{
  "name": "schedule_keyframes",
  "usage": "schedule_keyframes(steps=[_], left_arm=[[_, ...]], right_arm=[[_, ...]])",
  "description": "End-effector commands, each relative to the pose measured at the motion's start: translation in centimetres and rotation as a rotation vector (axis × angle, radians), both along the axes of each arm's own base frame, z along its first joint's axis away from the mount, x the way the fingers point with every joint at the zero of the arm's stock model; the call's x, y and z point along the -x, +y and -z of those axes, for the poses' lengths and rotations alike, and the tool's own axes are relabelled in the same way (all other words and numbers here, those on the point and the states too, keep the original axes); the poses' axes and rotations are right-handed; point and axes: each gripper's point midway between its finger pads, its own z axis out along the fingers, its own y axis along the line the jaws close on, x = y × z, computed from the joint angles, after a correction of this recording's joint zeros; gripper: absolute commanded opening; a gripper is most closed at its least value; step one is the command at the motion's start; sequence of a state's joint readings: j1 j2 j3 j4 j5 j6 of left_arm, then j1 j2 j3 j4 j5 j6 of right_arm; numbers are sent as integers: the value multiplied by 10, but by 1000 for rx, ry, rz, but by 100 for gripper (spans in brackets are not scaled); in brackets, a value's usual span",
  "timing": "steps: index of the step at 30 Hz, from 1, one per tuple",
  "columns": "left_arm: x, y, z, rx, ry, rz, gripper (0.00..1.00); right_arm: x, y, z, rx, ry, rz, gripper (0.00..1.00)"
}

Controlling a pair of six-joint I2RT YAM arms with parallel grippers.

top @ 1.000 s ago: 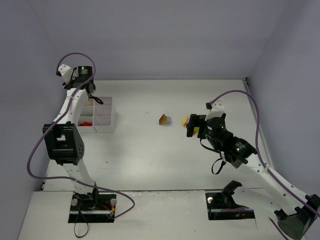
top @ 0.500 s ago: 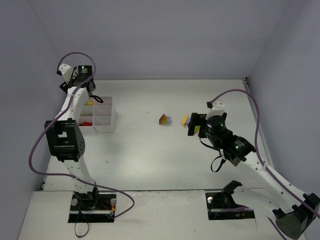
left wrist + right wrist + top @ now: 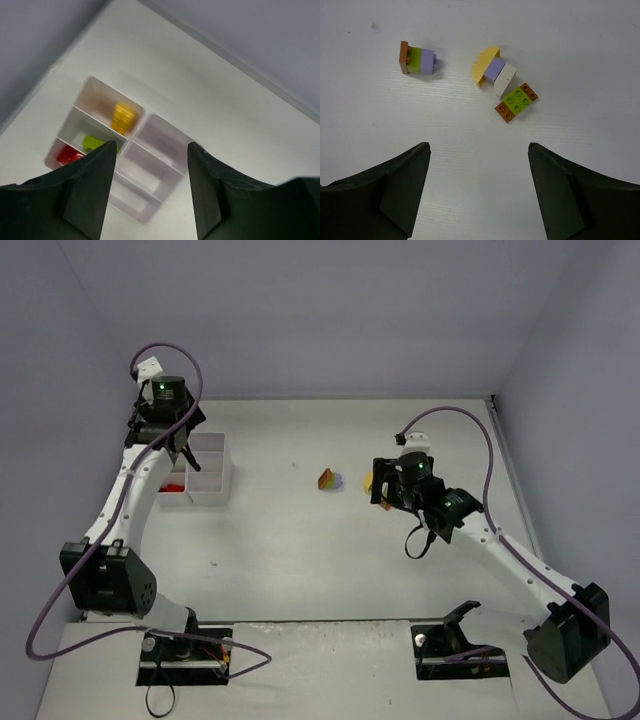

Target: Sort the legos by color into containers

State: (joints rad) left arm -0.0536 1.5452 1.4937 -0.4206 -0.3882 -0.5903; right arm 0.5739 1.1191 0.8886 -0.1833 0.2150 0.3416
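The white six-compartment tray (image 3: 222, 480) stands at the far left. In the left wrist view the tray (image 3: 159, 136) holds a yellow lego (image 3: 123, 117), a lime green one (image 3: 94, 143) and a red one (image 3: 67, 156), each in its own compartment of one row. My left gripper (image 3: 150, 151) hangs open and empty above it. Loose legos lie mid-table: a brown, green and lilac stack (image 3: 419, 58), a yellow, lilac and white cluster (image 3: 492, 70), and a green brick on a brown plate (image 3: 517, 101). My right gripper (image 3: 478, 147) is open just short of them, holding nothing.
The tray's other row of three compartments (image 3: 131, 197) shows no bricks. The back wall (image 3: 340, 398) runs behind the tray and the legos (image 3: 330, 480). The right wall edge (image 3: 505, 450) lies beyond the right arm.
My left gripper has opened above the tray and its wrist has shifted right. My right arm has moved in towards the loose legos, with its jaws standing somewhat narrower.
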Motion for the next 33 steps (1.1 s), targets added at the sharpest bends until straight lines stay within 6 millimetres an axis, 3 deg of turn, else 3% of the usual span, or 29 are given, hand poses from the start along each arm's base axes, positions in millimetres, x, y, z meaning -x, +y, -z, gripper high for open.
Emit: schedule_keyframes(steps=[1,5,8,11,17,23,30,33], left_arm=[[9,-77,-37,-4,-90,352,53],[41,-148,-12,32,-11,620,57],[61,-174,11,72,40,715,58],[80,-193,20,95,60,792,60],[106,-206,36,123,102,883,61],[122,-208,42,135,128,932,61],[132,-208,51,152,153,942,61],[134,-210,55,166,162,947,61]], right_arm=[[-24,-2,-10,-29,-17,16,75],[-35,-4,14,-41,60,79,77],[-40,-2,27,-26,95,84,78],[-47,1,50,19,150,76,77],[-59,2,71,88,183,48,75],[-66,-15,94,157,235,66,76],[-64,-26,108,67,300,192,68],[-62,-28,115,17,330,289,69]])
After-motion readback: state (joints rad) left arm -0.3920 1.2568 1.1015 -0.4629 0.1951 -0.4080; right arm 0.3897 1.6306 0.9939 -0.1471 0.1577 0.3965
